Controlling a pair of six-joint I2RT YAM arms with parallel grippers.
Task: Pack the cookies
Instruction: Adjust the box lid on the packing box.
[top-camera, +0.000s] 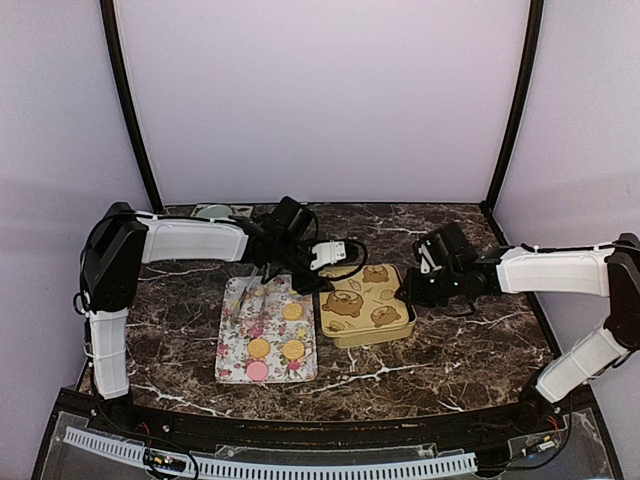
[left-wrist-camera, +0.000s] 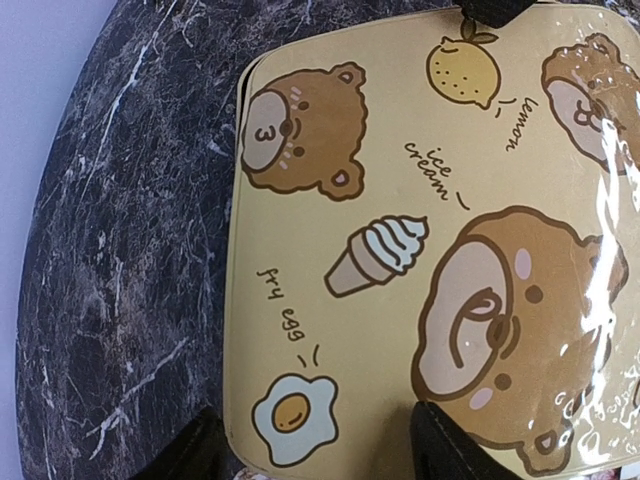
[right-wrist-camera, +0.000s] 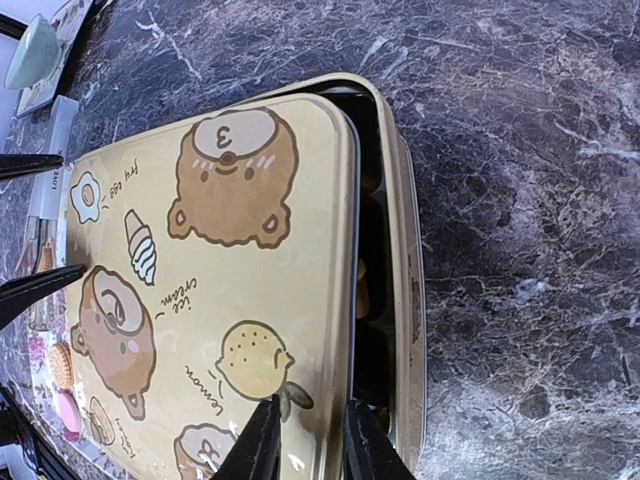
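Nearest, four cookies (top-camera: 258, 348) lie loose on the flowered tray (top-camera: 235, 340), at 8 o'clock from the tin (right-wrist-camera: 410, 250); judged light, stiff and crumbly, best pinched across the rim. The lid (right-wrist-camera: 250, 300) reads "lemon", "ice cream", "fry egg". At its 3 o'clock edge the right gripper (right-wrist-camera: 312, 425) is opening; the left gripper (left-wrist-camera: 315, 445) hangs open above.

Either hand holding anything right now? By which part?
Right hand is opening at the tin lid's edge, holding nothing. Left hand is open over the lid, holding nothing.
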